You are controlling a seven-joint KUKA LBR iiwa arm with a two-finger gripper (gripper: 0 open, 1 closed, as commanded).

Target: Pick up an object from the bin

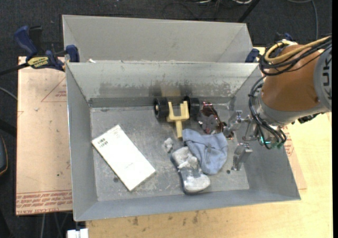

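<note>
My gripper (234, 145) hangs low at the right side of the bin, open, with one finger towards the back and the other towards the front. Nothing sits between the fingers. Just left of it lies a crumpled blue-grey cloth (209, 150), whose right edge comes close to the fingers. A small dark red and black thing (210, 118) lies behind the cloth, near the back finger. A crumpled white and grey wad (189, 172) rests at the cloth's front left edge.
A yellow toy with black wheels (177, 110) stands against the back wall. A flat white box (123, 156) lies tilted on the left of the floor. The arm with its orange cover reaches in over the right rim.
</note>
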